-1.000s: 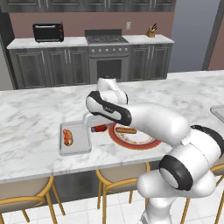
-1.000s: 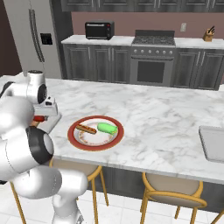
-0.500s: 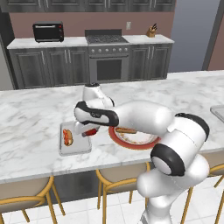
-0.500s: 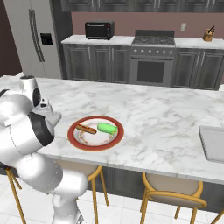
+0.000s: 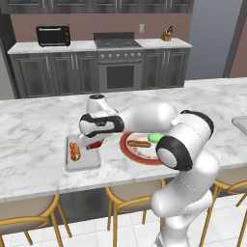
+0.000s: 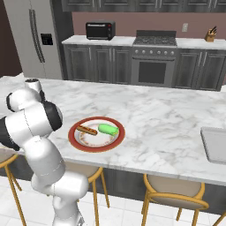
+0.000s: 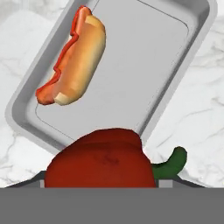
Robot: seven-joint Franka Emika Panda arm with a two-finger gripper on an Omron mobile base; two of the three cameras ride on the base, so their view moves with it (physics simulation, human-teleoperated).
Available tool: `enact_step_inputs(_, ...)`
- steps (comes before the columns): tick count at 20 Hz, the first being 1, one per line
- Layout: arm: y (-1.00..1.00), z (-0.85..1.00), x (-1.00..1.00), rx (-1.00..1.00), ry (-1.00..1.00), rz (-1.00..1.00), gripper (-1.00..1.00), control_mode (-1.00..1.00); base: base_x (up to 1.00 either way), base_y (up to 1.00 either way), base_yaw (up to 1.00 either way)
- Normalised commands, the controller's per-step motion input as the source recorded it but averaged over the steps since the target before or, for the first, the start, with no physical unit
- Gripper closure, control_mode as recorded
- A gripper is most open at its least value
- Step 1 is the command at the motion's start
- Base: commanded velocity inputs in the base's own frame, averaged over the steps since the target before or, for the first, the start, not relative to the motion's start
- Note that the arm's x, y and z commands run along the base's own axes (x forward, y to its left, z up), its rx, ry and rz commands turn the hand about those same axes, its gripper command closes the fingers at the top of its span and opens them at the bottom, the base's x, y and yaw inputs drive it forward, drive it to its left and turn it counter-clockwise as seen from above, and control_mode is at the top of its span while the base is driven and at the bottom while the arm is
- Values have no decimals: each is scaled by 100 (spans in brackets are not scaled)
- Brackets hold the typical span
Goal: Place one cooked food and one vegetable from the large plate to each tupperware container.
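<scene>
Change: gripper (image 5: 94,144), clamped on a red bell pepper (image 7: 101,161), has swung from the large plate (image 5: 129,146) to the tupperware container (image 7: 148,52) | hot dog (image 7: 74,57) already inside | pepper at container's rim, release seems next

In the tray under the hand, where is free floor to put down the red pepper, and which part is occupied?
The tupperware container holds a hot dog along one long wall. The floor between the hot dog and the opposite long wall is bare. The red pepper hangs over the near rim. The large plate beside it is fuller: a hot dog and a green vegetable.
</scene>
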Motion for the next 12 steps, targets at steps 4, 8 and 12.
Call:
enact_step_inputs(4,31,-24,28,0,0,0,100,-100,0,0,0)
enact_step_inputs(8,0,-31,26,0,0,0,100,-100,0,0,0)
enact_step_inputs(12,8,-40,28,0,0,0,100,-100,0,0,0)
